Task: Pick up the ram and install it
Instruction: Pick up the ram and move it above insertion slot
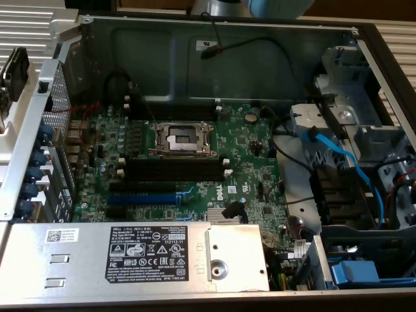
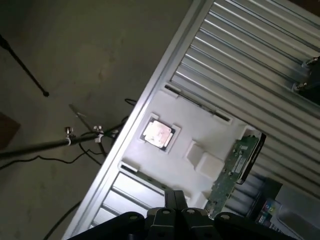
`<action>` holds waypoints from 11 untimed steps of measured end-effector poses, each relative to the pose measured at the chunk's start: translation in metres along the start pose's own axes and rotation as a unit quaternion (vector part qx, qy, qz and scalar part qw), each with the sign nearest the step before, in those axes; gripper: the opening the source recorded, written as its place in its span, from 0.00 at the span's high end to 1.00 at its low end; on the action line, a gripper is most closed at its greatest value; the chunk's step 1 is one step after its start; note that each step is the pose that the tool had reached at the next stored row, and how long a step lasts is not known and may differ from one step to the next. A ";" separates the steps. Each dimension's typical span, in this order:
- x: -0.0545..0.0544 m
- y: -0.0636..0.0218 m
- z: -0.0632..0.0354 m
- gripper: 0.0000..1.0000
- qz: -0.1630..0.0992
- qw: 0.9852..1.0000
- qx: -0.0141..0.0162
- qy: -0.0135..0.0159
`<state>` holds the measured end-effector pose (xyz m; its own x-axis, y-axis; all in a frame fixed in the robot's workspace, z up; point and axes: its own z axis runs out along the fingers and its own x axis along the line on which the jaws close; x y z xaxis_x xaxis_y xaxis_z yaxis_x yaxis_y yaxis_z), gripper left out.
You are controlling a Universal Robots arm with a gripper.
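Wrist view: pick-up step, pincer (image 2: 175, 214) closed on nothing, near the ram (image 2: 234, 169).
Ram sat at white tray (image 2: 200, 125) edge; memory slots (image 1: 174, 170) at exterior frame centre were bare; grasp likely needed jaws opened first.

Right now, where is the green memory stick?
In the wrist view, the green memory stick sits along one edge of the white tray. It lies across the tray from the square silver chip, with ribbed metal panels around the tray.

Workshop or lab, opened computer case (image 1: 162, 45), slatted aluminium bench (image 2: 250, 65), tripod (image 2: 35, 148) and cables (image 2: 50, 160) on bare floor (image 2: 75, 50)
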<state>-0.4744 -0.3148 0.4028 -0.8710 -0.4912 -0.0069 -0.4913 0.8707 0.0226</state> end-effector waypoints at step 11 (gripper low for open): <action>0.000 0.0000 0.0000 0.90 -0.100 0.995 -0.001 0.003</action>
<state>-0.4744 -0.3148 0.4028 -0.7561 -0.6545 -0.0064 -0.6544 0.7558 0.0231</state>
